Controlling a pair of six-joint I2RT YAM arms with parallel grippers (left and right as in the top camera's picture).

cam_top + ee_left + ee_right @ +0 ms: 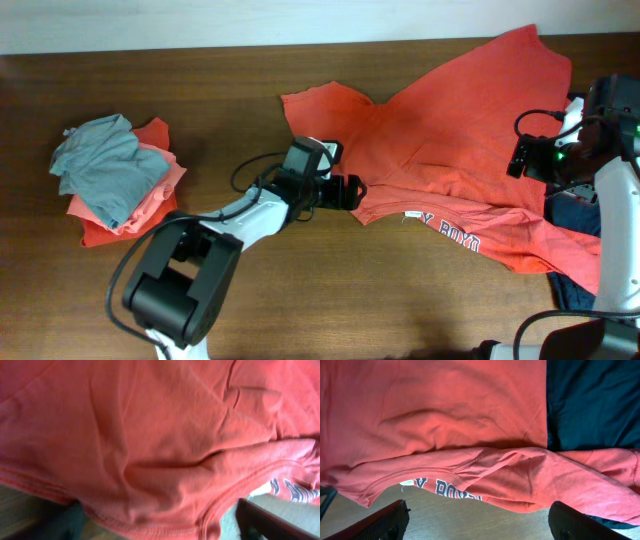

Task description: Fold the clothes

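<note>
The large orange-red T-shirt [450, 130] lies spread and creased at the table's right, its lettering [450, 232] along the near edge. My left gripper [350, 190] is at the shirt's left edge. In the left wrist view its dark fingers stand apart with the shirt's hem [160, 515] between them. My right gripper [522, 160] hovers over the shirt's right side. In the right wrist view its fingers [480, 522] are wide open over bare wood, just short of the shirt's folded edge [485, 470]. A navy garment [592, 400] lies under the shirt.
A pile of clothes, grey [105, 160] on salmon and orange [150, 200], sits at the table's left. The navy garment [572, 290] pokes out at the right front edge. The wooden table [350, 300] ends at a white wall at the back.
</note>
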